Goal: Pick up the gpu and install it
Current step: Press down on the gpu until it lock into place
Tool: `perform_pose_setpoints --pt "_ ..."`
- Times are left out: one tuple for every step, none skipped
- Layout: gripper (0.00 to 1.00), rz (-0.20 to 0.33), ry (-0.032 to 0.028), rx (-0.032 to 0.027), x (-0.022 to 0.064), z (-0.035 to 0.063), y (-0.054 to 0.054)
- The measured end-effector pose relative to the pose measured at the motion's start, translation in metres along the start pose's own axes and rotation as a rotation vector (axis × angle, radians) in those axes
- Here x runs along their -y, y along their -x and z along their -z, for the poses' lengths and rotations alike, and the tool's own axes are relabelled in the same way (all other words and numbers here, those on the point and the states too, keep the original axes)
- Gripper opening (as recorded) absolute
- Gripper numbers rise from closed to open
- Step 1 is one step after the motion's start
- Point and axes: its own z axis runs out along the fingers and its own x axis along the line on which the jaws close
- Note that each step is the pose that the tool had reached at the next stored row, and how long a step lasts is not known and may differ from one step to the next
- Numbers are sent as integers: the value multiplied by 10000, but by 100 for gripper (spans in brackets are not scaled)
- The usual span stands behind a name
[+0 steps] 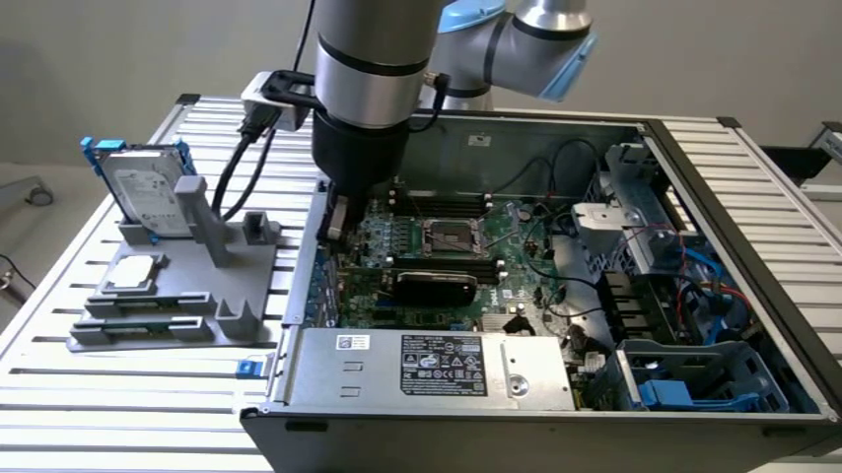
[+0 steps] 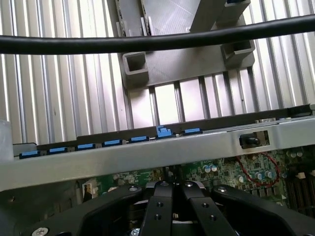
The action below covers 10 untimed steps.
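The gpu (image 1: 435,286) stands on edge on the green motherboard inside the open computer case, its black rounded cooler cover facing the case's front, just below the processor socket. My gripper (image 1: 339,222) hangs inside the case by the wall on the exterior view's left, up and to the left of the gpu and apart from it. In the wrist view my gripper (image 2: 172,186) is shut, its black fingers (image 2: 158,206) pressed together with nothing between them, above the motherboard edge (image 2: 221,172).
A grey fixture (image 1: 172,320) on the slatted table holds a hard drive in a blue frame (image 1: 138,182) and a square silver chip (image 1: 134,274). The power supply (image 1: 435,365) fills the case's front. A black cable (image 2: 157,39) crosses the wrist view. Blue slot clips (image 2: 113,142) line the case wall.
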Motion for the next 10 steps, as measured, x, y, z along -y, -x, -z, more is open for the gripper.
perform_pose_setpoints --pt "11 -12 28 -12 8 9 1" --pt "11 -23 57 -21 16 18 2" --pt "11 -31 88 -29 25 26 4" --pt "11 -36 117 -36 34 31 6" --pt "11 -40 132 -44 41 32 7" --pt "11 -44 136 -65 43 32 7" --pt "11 -51 135 -101 43 33 7" --pt "11 -60 132 -142 43 33 6" --pt "11 -68 126 -184 44 31 6" --pt "11 -77 119 -230 45 28 6"
